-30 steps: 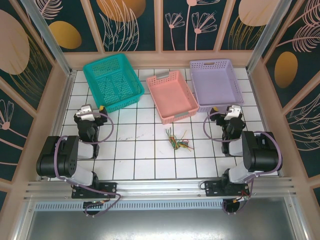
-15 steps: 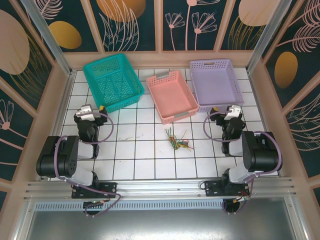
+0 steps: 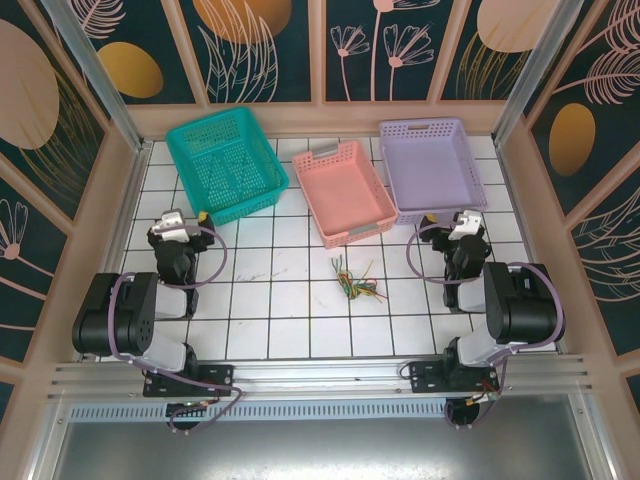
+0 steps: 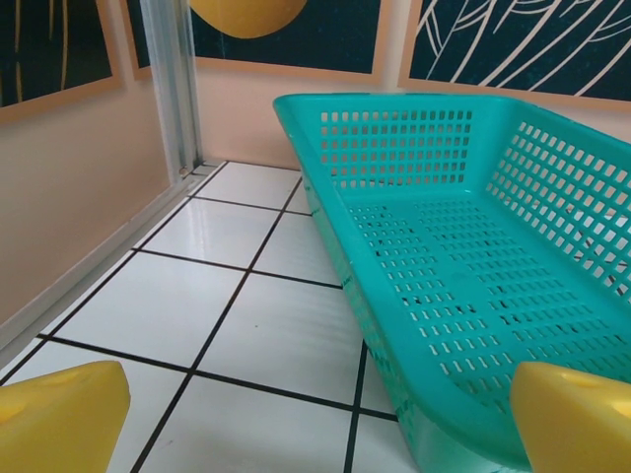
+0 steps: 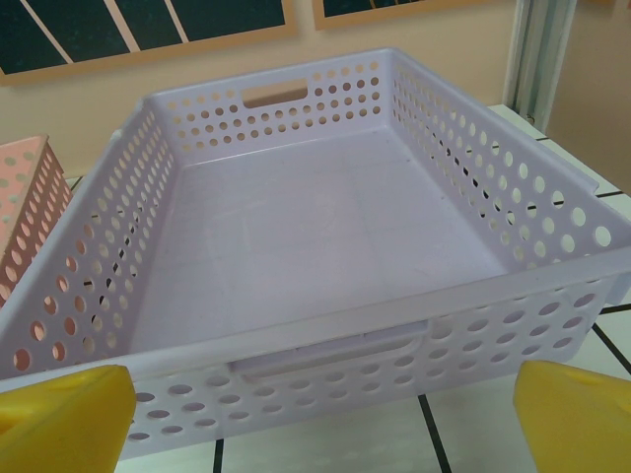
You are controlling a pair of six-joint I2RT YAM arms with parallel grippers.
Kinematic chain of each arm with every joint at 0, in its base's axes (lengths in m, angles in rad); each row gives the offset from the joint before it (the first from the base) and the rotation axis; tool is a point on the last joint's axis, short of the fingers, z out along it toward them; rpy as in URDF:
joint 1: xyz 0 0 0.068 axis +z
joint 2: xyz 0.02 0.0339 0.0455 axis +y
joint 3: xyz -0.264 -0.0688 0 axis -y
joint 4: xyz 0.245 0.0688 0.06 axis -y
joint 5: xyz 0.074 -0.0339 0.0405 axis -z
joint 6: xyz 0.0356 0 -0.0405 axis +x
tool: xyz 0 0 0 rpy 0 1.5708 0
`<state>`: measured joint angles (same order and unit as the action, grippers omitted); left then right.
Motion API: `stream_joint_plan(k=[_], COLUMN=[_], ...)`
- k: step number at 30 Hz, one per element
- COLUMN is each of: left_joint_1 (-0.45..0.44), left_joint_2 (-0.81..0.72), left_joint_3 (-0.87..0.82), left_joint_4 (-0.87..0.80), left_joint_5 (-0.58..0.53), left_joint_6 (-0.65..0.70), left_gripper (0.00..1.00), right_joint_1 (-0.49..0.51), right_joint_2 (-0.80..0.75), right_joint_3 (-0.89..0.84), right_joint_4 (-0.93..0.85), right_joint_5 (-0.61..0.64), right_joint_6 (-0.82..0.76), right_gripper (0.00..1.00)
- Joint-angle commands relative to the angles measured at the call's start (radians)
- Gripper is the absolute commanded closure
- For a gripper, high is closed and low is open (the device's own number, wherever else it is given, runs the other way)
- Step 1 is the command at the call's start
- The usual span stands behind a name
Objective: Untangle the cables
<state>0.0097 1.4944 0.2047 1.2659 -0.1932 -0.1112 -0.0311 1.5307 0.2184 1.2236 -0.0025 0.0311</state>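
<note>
Left fingers (image 4: 59,419), right fingers (image 5: 577,414) wide apart, holding nothing. Cables (image 3: 355,282) lie mid table (image 3: 280,320), 6 o'clock from pink basket (image 3: 345,192). Thin, light, floppy; knot maybe in middle. Grab one loose end.

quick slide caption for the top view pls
Tangled cables on the tiled table before the pink basket, left gripper and right gripper open at either side

Black on the left arm (image 3: 120,318) and right arm (image 3: 517,300), with chunky rounded joint housings. Looped with lilac cables (image 3: 216,255), capped white at the wrists, bolted on flat black base plates (image 3: 195,377). Tipped with blunt yellow fingers (image 4: 61,419) on left claw (image 4: 315,424) and right claw (image 5: 320,419).
</note>
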Motion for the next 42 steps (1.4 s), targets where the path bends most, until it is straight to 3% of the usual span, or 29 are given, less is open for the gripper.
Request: stream_joint_plan(k=[1,3,5,9,13,14,16,17,18,19,21,22,24,26,28,30,32,35,37,42], left_joint_1=[-0.01,-0.02,-0.04,-0.062,-0.062,-0.062,-0.062,-0.061,-0.054,-0.039,-0.036,-0.036,-0.039,-0.088,-0.177,-0.327,-0.523,-0.693,-0.74,-0.782], left_joint_2=[-0.172,-0.325,-0.446,-0.628,-0.693,-0.678,-0.649,-0.633,-0.621,-0.607,-0.569,-0.542,-0.493,-0.44,-0.373,-0.313,-0.292,-0.287,-0.276,-0.21], left_joint_3=[0.007,0.087,0.124,0.175,0.389,0.469,0.603,0.619,0.609,0.6,0.599,0.608,0.626,0.636,0.639,0.648,0.628,0.566,0.534,0.555], left_joint_4=[-0.129,-0.44,-0.594,-0.731,-0.975,-1.074,-1.263,-1.274,-1.26,-1.233,-1.216,-1.229,-1.269,-1.313,-1.372,-1.458,-1.477,-1.417,-1.383,-1.375], left_joint_5=[-0.121,-0.231,-0.284,-0.33,-0.404,-0.412,-0.315,-0.283,-0.236,-0.133,0.023,0.09,0.213,0.315,0.374,0.349,0.264,0.244,0.27,0.338], left_joint_6=[-0.05,-0.138,-0.143,-0.108,-0.167,-0.255,-0.366,-0.426,-0.468,-0.496,-0.55,-0.595,-0.678,-0.733,-0.747,-0.752,-0.793,-0.937,-1.004,-1.003], left_gripper=[0.01,0.01,0.01,0.01,0.01,0.01,0.01,0.01,0.01,0.01,0.01,0.01,0.01,0.01,0.02,0.03,0.03,0.05,0.12,0.16], right_joint_1=[-0.003,0.027,0.049,0.041,0.099,0.109,0.09,0.08,0.068,0.05,-0.01,-0.006,0.085,0.257,0.304,0.313,0.41,0.513,0.528,0.616], right_joint_2=[-0.024,-0.143,-0.248,-0.446,-0.591,-0.593,-0.566,-0.545,-0.523,-0.503,-0.517,-0.546,-0.601,-0.652,-0.626,-0.548,-0.515,-0.571,-0.6,-0.574], right_joint_3=[0.02,0.057,0.114,0.154,0.422,0.516,0.673,0.735,0.797,0.808,0.75,0.735,0.735,0.733,0.772,0.798,0.742,0.574,0.462,0.351], right_joint_4=[0.003,-0.167,-0.363,-0.439,-0.703,-0.81,-1.042,-1.178,-1.424,-1.567,-1.484,-1.451,-1.494,-1.521,-1.662,-1.824,-1.862,-1.792,-1.71,-1.598], right_joint_5=[0.006,0.143,0.279,0.313,0.35,0.331,0.274,0.305,0.352,0.37,0.13,0.076,0.214,0.36,0.296,0.115,0.01,-0.097,-0.195,-0.237], right_joint_6=[-0.007,-0.013,0.04,0.152,0.155,0.21,0.39,0.603,0.844,0.983,0.808,0.745,0.711,0.661,0.702,0.759,0.845,1.098,1.294,1.613], right_gripper=[0.01,0.01,0.01,0.01,0.01,0.01,0.01,0.01,0.01,0.01,0.09,0.14,0.14,0.05,0.01,0.01,0.03,0.19,0.26,0.17])
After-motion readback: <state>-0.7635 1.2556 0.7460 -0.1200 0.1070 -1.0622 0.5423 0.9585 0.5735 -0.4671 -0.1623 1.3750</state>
